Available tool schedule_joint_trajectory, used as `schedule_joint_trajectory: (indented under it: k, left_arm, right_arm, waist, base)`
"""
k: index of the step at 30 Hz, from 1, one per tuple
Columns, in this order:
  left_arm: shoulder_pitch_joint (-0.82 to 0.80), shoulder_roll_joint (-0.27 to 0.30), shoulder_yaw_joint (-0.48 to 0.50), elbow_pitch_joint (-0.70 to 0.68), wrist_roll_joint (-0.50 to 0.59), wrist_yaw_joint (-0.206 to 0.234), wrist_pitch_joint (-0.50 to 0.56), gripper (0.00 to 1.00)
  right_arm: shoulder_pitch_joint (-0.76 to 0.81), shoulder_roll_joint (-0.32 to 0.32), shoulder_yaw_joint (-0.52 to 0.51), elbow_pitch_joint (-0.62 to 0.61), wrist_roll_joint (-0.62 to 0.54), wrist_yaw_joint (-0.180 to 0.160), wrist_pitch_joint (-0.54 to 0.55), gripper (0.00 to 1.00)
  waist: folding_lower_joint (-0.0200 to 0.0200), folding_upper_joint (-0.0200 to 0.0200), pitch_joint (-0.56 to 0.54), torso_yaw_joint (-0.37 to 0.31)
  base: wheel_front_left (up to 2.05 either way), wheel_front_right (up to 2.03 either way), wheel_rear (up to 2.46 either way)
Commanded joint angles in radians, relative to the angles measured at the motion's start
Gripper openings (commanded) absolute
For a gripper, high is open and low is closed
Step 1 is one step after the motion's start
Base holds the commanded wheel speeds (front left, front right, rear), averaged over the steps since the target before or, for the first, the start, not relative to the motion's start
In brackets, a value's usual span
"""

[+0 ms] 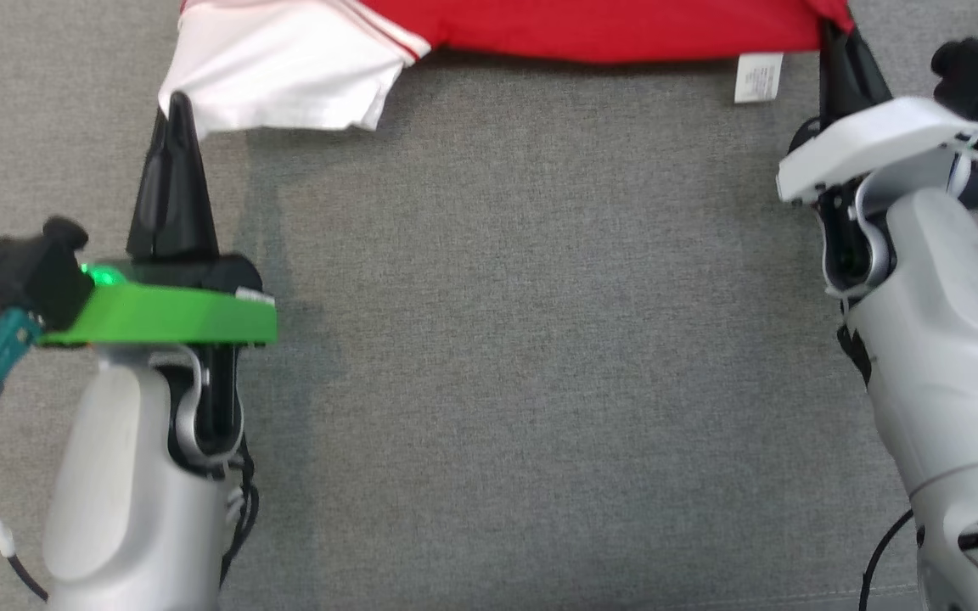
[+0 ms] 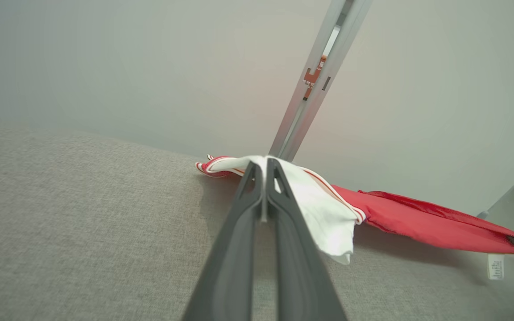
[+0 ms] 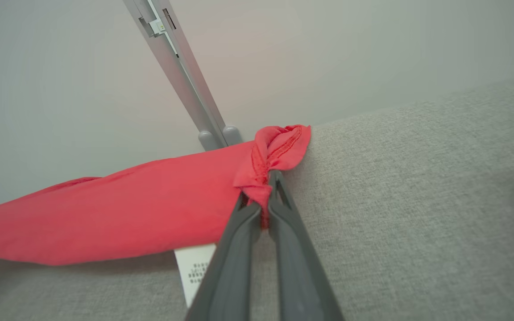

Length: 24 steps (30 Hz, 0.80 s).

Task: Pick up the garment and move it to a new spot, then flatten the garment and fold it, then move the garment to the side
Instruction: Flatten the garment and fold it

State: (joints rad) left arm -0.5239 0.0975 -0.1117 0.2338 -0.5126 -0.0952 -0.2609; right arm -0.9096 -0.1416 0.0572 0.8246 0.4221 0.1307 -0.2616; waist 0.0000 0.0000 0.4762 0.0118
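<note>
Colours: garment point(image 1: 608, 30), plain red body; its sleeve point(image 1: 285, 68), white, edged with thin red stripes; label point(image 1: 758, 76), white with dark print. Surface point(image 1: 523, 339), mottled grey weave. The left gripper point(image 1: 177, 106), black above a bright green plate point(image 1: 166, 314); right gripper point(image 1: 835, 42), black above a white cover point(image 1: 871, 140).

Work surface: grey woven fabric covering point(image 1: 489, 382), flat and lightly mottled, running edge to edge in the head view.
Wall: plain pale grey-white panel point(image 2: 105, 67), rising just behind the surface's far edge.
Upright: slim silver aluminium profile post point(image 2: 315, 76) against the wall, slotted, with a small orange-red marking point(image 2: 311, 79) and two rounded grey caps point(image 3: 214, 137) at its foot.
Lighting: soft and even, with faint diffuse shadows.
</note>
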Motion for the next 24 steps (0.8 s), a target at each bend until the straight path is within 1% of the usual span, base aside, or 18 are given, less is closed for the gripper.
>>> schedule_joint_trajectory:
  k: [1, 4, 7, 11, 14, 18, 21, 24]
  left_arm:
    - [0.057, -0.001, 0.003, -0.028, -0.011, 0.007, -0.005, 0.0]
    - [0.2, -0.005, -0.011, -0.118, -0.017, 0.027, 0.009, 0.0]
    - [0.322, -0.009, -0.019, -0.197, -0.02, 0.058, 0.03, 0.0]
    - [0.472, -0.01, -0.022, -0.309, -0.023, 0.103, 0.065, 0.0]
    - [0.57, -0.006, -0.034, -0.379, -0.017, 0.128, 0.092, 0.0]
    - [0.689, -0.005, -0.048, -0.47, -0.019, 0.16, 0.13, 0.0]
    - [0.753, 0.001, -0.058, -0.512, -0.012, 0.178, 0.151, 0.0]
    - [0.797, 0.001, -0.067, -0.521, -0.022, 0.187, 0.17, 0.0]
  right_arm:
    - [0.05, -0.019, 0.011, -0.024, 0.02, 0.0, -0.003, 0.0]
    - [0.178, -0.043, 0.03, -0.118, 0.073, 0.0, 0.003, 0.0]
    - [0.299, -0.059, 0.026, -0.208, 0.109, 0.0, 0.008, 0.0]
    - [0.48, -0.059, -0.012, -0.339, 0.125, 0.0, 0.024, 0.0]
    - [0.614, -0.033, -0.058, -0.432, 0.108, 0.0, 0.043, 0.0]
    - [0.796, 0.017, -0.129, -0.592, 0.089, 0.0, 0.099, 0.0]
    - [0.909, 0.048, -0.168, -0.711, 0.073, 0.0, 0.145, 0.0]
    - [0.995, 0.075, -0.191, -0.815, 0.059, 0.0, 0.196, 0.0]
  waist:
    - [0.0, 0.0, -0.073, 0.006]
    - [0.0, 0.0, -0.129, 0.018]
    - [0.0, 0.0, -0.177, 0.032]
    - [0.0, 0.0, -0.237, 0.057]
    - [0.0, 0.0, -0.276, 0.072]
    - [0.0, 0.0, -0.312, 0.089]
    - [0.0, 0.0, -0.321, 0.092]
    - [0.0, 0.0, -0.324, 0.086]
  base:
    - [0.0, 0.0, 0.0]
    - [0.0, 0.0, 0.0]
    - [0.0, 0.0, 0.0]
    - [0.0, 0.0, 0.0]
    - [0.0, 0.0, 0.0]
    - [0.0, 0.0, 0.0]
    - [0.0, 0.0, 0.0]
    - [0.0, 0.0, 0.0]
